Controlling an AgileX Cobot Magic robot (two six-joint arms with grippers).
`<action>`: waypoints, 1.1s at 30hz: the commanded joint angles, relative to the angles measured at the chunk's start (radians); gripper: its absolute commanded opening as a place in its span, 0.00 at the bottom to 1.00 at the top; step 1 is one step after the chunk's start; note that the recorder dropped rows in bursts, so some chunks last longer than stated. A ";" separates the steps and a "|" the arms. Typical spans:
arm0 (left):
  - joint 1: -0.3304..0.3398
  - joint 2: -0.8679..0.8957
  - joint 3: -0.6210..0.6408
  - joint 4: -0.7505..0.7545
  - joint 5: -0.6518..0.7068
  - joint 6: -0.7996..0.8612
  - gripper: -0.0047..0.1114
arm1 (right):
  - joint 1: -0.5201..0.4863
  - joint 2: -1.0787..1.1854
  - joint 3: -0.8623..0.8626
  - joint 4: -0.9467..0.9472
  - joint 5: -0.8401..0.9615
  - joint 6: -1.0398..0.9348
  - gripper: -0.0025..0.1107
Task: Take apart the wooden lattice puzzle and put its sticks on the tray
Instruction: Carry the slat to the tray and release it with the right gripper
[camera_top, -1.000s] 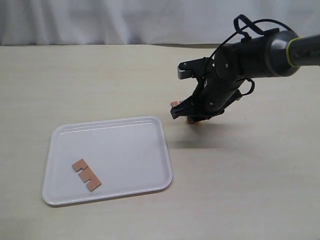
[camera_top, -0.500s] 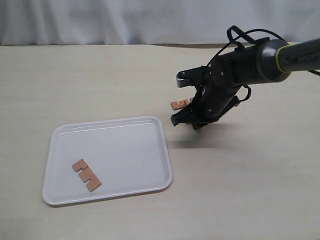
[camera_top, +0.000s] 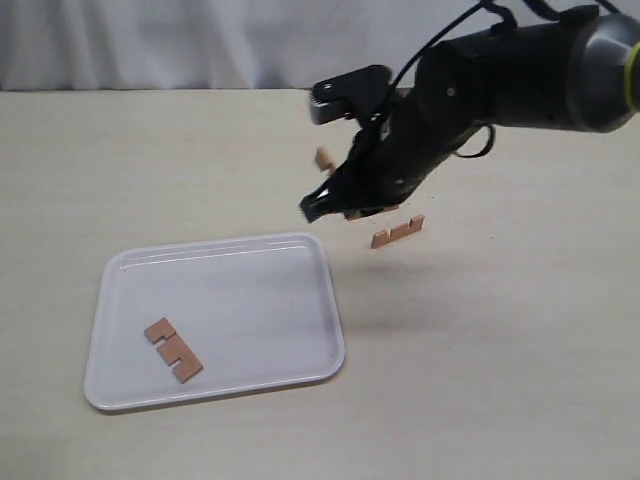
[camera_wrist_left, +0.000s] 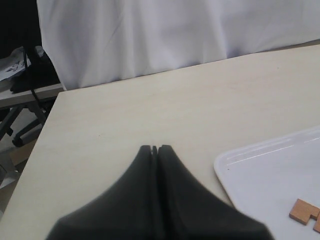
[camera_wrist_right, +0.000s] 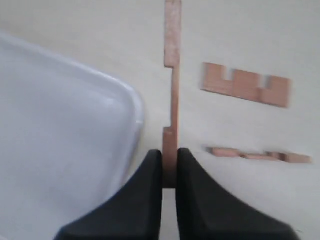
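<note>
The left end effector (camera_wrist_left: 154, 148) hangs near the tray (camera_top: 240, 300), pinched closed and empty. One stick (camera_top: 172, 350) lies on the tray. Just right of the tray, the right end effector (camera_wrist_right: 170, 151) grips a second stick (camera_wrist_right: 172, 35) above the table (camera_top: 500, 350). A third stick (camera_wrist_right: 246, 85) and a fourth stick (camera_wrist_right: 260, 156) lie loose there, so three are left to deliver.

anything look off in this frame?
No. Two pieces are still off the tray: a near stick by the right gripper and a far stick beyond it. The gripper pinches a held stick; one placed stick is on the tray.
</note>
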 joint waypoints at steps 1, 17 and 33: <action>0.010 -0.002 0.003 -0.002 -0.009 0.005 0.04 | 0.135 0.016 -0.001 0.222 -0.014 -0.276 0.06; 0.010 -0.002 0.003 -0.002 -0.009 0.005 0.04 | 0.256 0.203 -0.001 0.721 -0.122 -0.680 0.16; 0.010 -0.002 0.003 -0.002 -0.009 0.005 0.04 | 0.204 -0.022 -0.099 0.037 -0.110 -0.104 0.76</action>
